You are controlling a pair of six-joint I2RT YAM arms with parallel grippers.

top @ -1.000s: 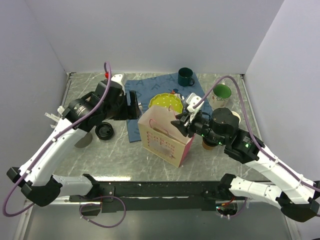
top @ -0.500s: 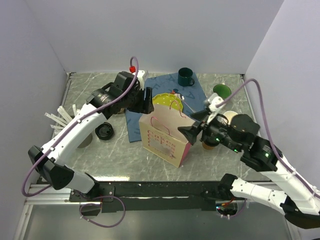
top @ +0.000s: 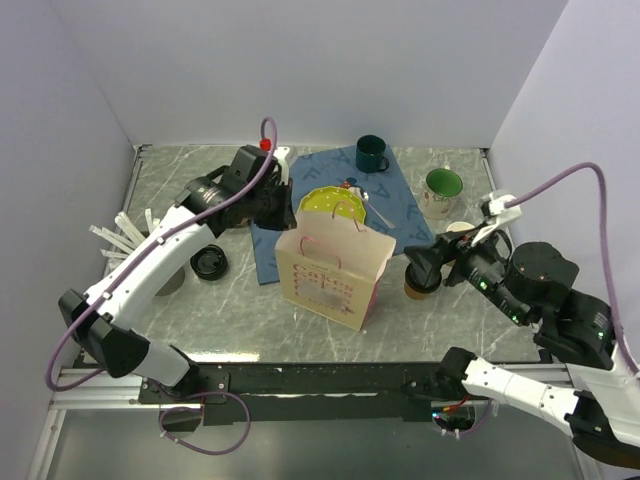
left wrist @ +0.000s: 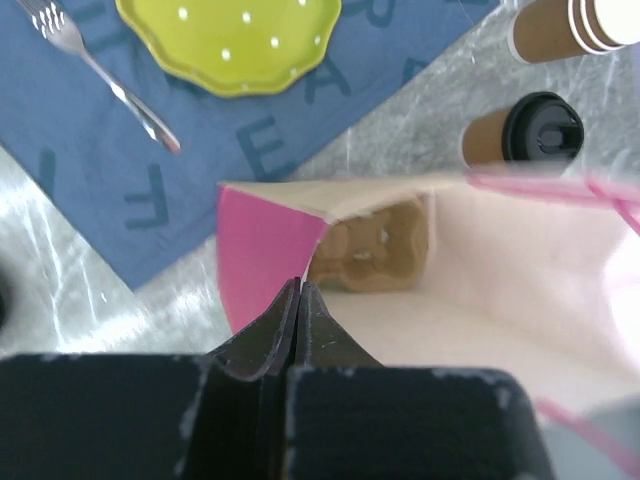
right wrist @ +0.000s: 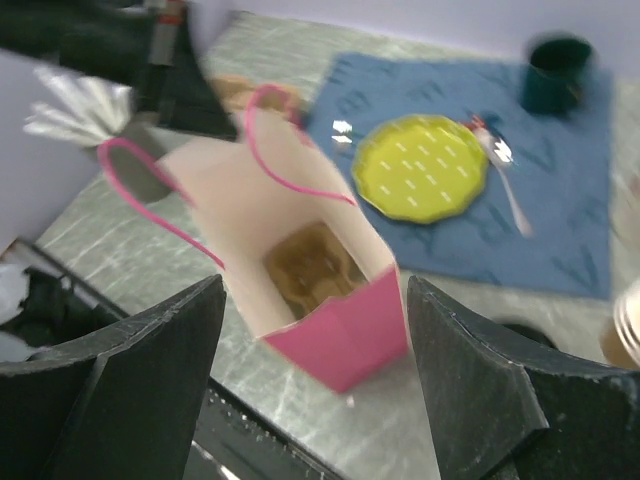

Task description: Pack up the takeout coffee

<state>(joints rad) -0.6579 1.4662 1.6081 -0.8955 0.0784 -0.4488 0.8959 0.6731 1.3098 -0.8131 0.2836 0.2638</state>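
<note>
The takeout coffee (left wrist: 522, 134), a brown paper cup with a black lid, stands on the table just right of the paper bag (top: 335, 272). From above its brown side (top: 412, 290) and part of its lid show below my right gripper (top: 424, 262), which hovers over it. That gripper (right wrist: 315, 285) is open with nothing between its fingers. My left gripper (left wrist: 299, 290) is shut on the bag's near rim where the cream and pink panels meet, and from above it (top: 284, 214) sits at the bag's back left corner. A brown cardboard carrier (left wrist: 375, 255) lies in the bag's bottom.
Behind the bag, a yellow dotted plate (top: 334, 201) rests on a blue cloth (top: 298, 178) with a dark green mug (top: 372, 153). A light green mug (top: 443, 187) and stacked lidless cups (left wrist: 575, 25) stand at the right. A loose black lid (top: 208, 263) lies at the left.
My left gripper has closed on the bag's rim. My right gripper has let go of the bag's right side, opened, and drawn back to the right.
</note>
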